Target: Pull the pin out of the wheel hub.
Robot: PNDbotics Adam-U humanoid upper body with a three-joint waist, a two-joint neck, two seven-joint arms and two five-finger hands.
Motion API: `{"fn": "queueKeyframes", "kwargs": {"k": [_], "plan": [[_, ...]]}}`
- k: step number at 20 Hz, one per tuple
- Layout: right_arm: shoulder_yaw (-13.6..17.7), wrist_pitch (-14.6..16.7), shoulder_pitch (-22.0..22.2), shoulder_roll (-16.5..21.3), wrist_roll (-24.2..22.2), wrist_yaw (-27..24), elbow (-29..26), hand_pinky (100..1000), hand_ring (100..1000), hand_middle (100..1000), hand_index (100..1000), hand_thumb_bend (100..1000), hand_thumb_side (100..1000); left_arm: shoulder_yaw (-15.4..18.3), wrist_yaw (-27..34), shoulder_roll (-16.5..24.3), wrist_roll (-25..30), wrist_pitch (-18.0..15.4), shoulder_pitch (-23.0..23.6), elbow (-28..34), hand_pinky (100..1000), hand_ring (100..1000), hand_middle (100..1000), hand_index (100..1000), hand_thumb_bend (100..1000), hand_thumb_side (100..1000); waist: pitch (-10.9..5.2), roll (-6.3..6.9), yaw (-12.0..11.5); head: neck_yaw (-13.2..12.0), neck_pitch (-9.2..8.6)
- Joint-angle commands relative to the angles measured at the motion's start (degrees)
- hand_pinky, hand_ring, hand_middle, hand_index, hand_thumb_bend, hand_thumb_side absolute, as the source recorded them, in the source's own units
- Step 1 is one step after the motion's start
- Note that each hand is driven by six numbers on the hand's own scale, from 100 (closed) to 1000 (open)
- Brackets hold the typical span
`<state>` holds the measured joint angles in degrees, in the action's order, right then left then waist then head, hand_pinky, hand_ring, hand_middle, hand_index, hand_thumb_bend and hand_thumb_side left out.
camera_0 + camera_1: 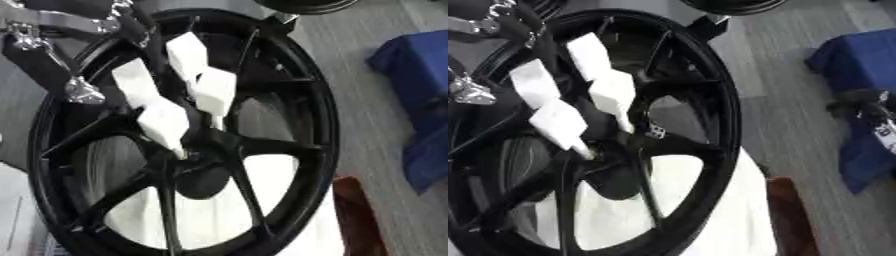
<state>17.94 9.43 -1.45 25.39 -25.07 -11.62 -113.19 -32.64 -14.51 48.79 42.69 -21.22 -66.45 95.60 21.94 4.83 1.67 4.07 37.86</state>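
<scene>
Nearest the camera, a white surface [210, 220] shows through the lower openings of the wheel, with a brown, wood-coloured edge [357, 220] just beside the rim at the lower right. Whether that white surface is a desk top or a cloth cannot be told.

Over it stands one black wheel [319, 125], large enough to fill most of both views, its spokes [276, 146] running in to a single wheel hub [203, 177] a little below the middle. Which pin is meant cannot be picked out; it would sit in or at the hub, by the task, and white pins with block-shaped heads stand clearly there.

One robot hand, the left robot hand [166, 122], comes down from the upper left with black, silver-jointed fingers [214, 92] pointing down and slightly rightward. Their tips end at the upper left of the wheel, short of the white pins and the hub. The fingers are only lightly bent with a wide gap between the two groups, and they look to be holding nothing. So the hub lies well to the lower right of the fingertips, roughly in line with the fingers' own long axis, and this is the nearer hand. The right robot hand shows only at the right edge of the right eye view.

Farther off, grey floor [367, 65] and a blue cloth-covered object [420, 60] lie well apart to the right.
</scene>
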Motion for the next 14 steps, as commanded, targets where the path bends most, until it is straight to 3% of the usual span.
{"fn": "queueKeyframes", "kwargs": {"k": [1,5,14], "plan": [[0.1,0.1,-0.2,0.7,-0.2,0.5,-1.4,938,771,584,754,100,686,0.5,-0.6,0.9,9.3,-9.9,-0.6,0.0,818,752,676,768,331,104,-0.92,-0.29,0.1,-0.2,-0.82],[0.1,0.1,-0.1,0.6,-0.3,0.7,-1.4,939,771,584,754,100,690,0.4,-1.2,1.4,9.3,-10.4,-0.1,-0.3,835,786,744,814,436,104,-0.8,-0.26,0.0,-0.1,-0.85],[-0.1,-0.1,0.1,0.5,-0.6,1.0,-1.4,939,771,584,754,100,693,0.9,-3.4,1.2,9.3,-11.4,-0.3,-1.3,840,797,757,826,479,108,-0.96,-0.27,-0.1,-0.3,-0.99]]}}
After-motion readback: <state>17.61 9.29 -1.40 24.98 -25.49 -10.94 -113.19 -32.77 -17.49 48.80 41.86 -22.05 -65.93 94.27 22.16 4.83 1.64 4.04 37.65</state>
